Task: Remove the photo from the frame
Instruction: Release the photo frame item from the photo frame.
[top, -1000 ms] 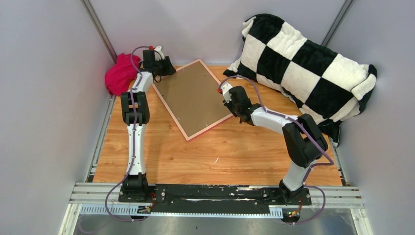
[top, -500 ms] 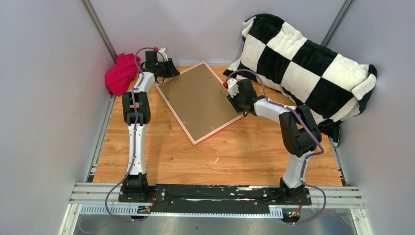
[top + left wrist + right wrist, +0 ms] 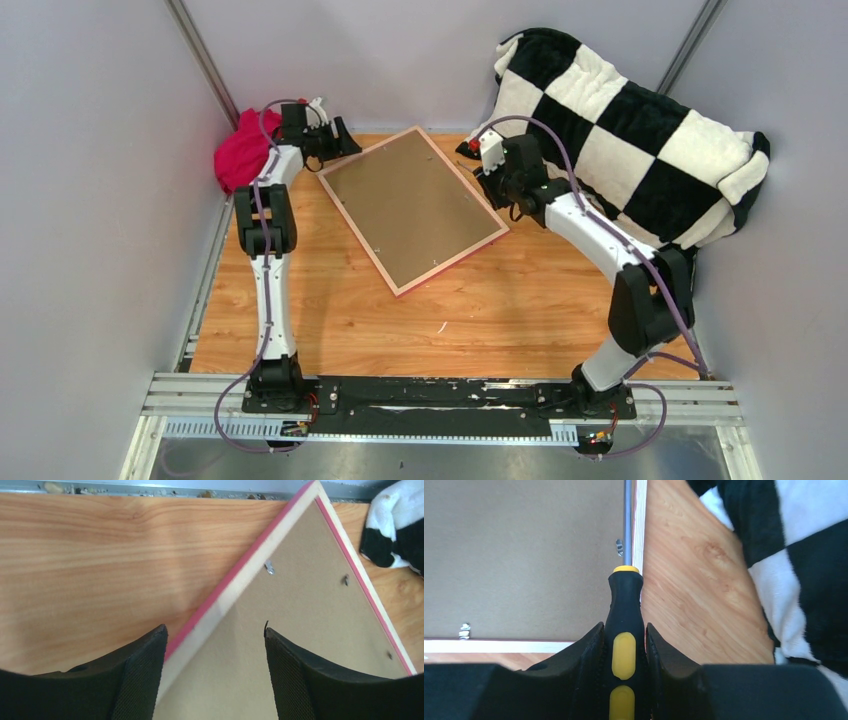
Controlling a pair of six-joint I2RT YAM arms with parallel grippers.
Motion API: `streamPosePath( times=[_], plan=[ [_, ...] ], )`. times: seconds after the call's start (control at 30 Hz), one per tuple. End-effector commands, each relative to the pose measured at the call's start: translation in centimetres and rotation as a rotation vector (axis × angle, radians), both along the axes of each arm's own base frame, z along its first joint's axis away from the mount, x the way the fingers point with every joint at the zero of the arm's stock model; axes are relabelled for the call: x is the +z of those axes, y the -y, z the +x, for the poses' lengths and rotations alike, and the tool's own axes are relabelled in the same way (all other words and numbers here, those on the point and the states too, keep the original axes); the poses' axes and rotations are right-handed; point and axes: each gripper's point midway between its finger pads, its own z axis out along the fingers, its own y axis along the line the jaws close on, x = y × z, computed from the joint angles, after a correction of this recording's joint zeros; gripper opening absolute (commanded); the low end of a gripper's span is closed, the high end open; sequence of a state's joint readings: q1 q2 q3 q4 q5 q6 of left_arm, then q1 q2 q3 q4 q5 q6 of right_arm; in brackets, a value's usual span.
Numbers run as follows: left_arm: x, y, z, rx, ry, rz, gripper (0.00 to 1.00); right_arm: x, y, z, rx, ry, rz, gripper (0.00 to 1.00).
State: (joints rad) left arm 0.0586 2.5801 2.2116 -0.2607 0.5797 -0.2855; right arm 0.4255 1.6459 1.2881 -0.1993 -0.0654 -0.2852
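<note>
We could not see the photo at all. It was hidden inside the frame (image 3: 412,210), which lay face down on the tabletop (image 3: 480,310) in the upper middle of the top picture. Only the brown back board (image 3: 300,630) showed, and little metal clips (image 3: 619,546) held it in along the edge.

So we thought the job had only just begun. The clips had to be bent away, the board lifted off, and then the photo taken out.

At the frame's right side, the right pincer (image 3: 624,632) was squeezed shut around a black and yellow screwdriver (image 3: 625,595), whose metal shaft reached past one clip. At the upper left, the left pincer (image 3: 214,630) was wide open over the frame's pink edge and held nothing.

A checkered blanket (image 3: 640,130) lay at the upper right.
</note>
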Motion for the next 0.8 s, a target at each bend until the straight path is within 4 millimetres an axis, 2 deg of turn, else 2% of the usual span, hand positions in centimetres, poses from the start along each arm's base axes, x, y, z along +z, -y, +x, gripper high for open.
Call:
streamPosePath(
  times=[0.0, 0.13, 0.23, 0.3, 0.33, 0.47, 0.57, 0.67, 0.7, 0.77],
  plan=[
    [6.1, -0.3, -1.8, -0.036, 0.09, 0.072, 0.73, 3.2, -0.6, -2.9, 0.073, 0.002, 0.023, 0.0],
    [5.5, -1.4, -4.8, -0.052, 0.048, 0.179, 0.74, 5.8, -0.9, -5.9, 0.19, 0.037, 0.043, 0.0],
    [4.3, -2.1, -8.1, -0.063, -0.028, 0.242, 0.74, 6.7, -0.4, -8.7, 0.278, 0.039, 0.022, 0.0],
    [4.0, -2.7, -10.3, -0.05, -0.06, 0.285, 0.74, 6.7, -0.1, -10.7, 0.34, 0.038, 0.012, 0.0],
    [4.6, -3.2, -11.3, -0.045, -0.05, 0.323, 0.74, 6.6, 0.0, -11.7, 0.371, 0.036, 0.009, 0.0],
    [4.6, -4.2, -15.4, -0.055, -0.066, 0.415, 0.75, 5.0, 0.8, -14.8, 0.47, 0.05, -0.02, 0.0],
    [4.7, -3.8, -18.4, -0.119, -0.061, 0.46, 0.75, 4.4, 1.5, -15.8, 0.518, 0.095, -0.068, 0.0],
    [4.4, -3.4, -21.0, -0.183, -0.045, 0.558, 0.75, 4.6, 1.7, -15.9, 0.547, 0.136, -0.1, 0.0],
    [4.4, -2.4, -21.8, -0.219, -0.03, 0.591, 0.75, 4.6, 1.7, -15.7, 0.552, 0.145, -0.11, 0.0],
    [4.0, -1.6, -22.8, -0.247, -0.008, 0.639, 0.76, 4.8, 1.6, -15.2, 0.556, 0.158, -0.123, 0.0]
  ],
)
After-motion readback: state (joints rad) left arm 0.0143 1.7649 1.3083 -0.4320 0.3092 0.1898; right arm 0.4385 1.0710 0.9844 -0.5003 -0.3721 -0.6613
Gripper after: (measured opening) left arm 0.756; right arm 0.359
